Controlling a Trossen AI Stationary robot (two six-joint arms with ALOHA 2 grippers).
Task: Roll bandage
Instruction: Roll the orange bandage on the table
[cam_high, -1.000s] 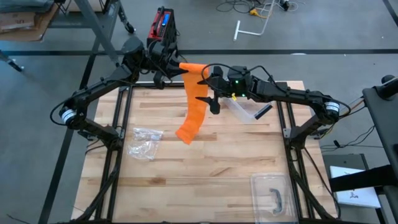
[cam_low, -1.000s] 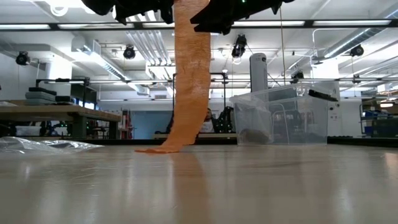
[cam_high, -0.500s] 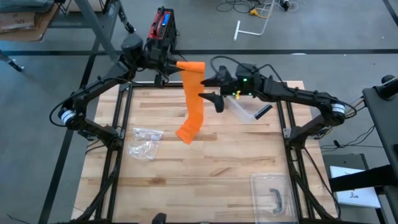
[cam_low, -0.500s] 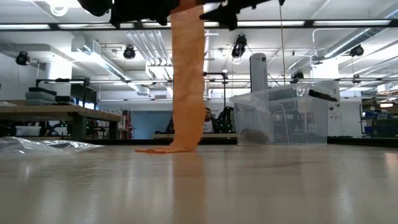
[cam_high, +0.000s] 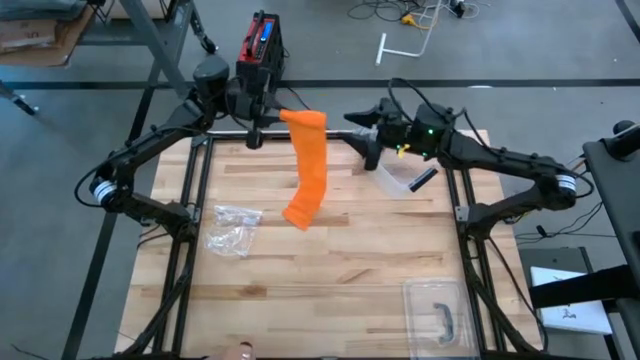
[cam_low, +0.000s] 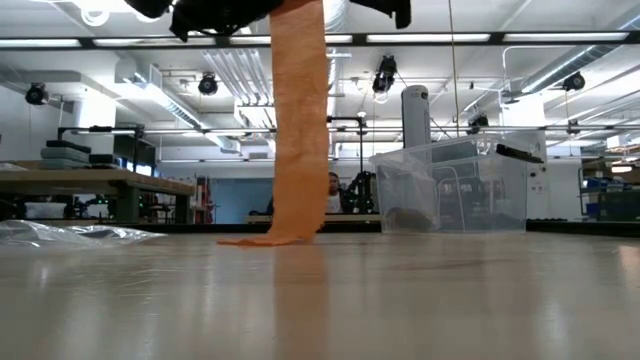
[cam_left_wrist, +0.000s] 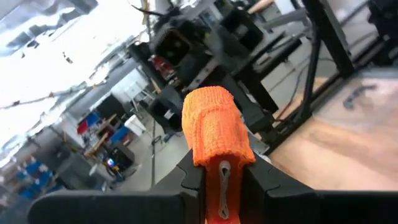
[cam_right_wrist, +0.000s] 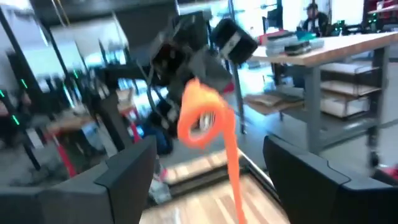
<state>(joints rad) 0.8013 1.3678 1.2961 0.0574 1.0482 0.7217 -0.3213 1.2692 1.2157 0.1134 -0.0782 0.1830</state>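
Note:
An orange bandage (cam_high: 308, 165) hangs as a long strip (cam_low: 298, 120) from my left gripper (cam_high: 268, 108) above the table's far edge. Its lower end (cam_low: 268, 238) lies on the wooden table (cam_high: 330, 290). At the top the strip curls into a loop (cam_right_wrist: 200, 115) just past the shut fingers (cam_left_wrist: 194, 179). My right gripper (cam_high: 366, 132) stands open to the right of the bandage, level with its top and apart from it. Its two fingers (cam_right_wrist: 127, 171) frame the loop from a distance. My left gripper pinches the bandage's upper end (cam_left_wrist: 222, 177) between its two fingers, the cloth edge-on in the gap. The fingers lie level and reach in from the table's left. The cloth loops over past the fingertips (cam_left_wrist: 214, 134), and the strip hangs down loosely with its lower end on the table.
A clear plastic box (cam_high: 398, 180) stands right of the bandage, below the right arm. A crumpled clear bag (cam_high: 232, 228) lies at the left. A clear lid with a dark piece (cam_high: 438, 312) sits near the front right corner. Bare wood lies in the middle and front.
My right gripper, open throughout, has drawn back from beside the strip toward the table's right and far edge, and has risen. My left gripper has rolled about its own axis. The bandage's top has turned with it, while the lower end has stayed on the table.

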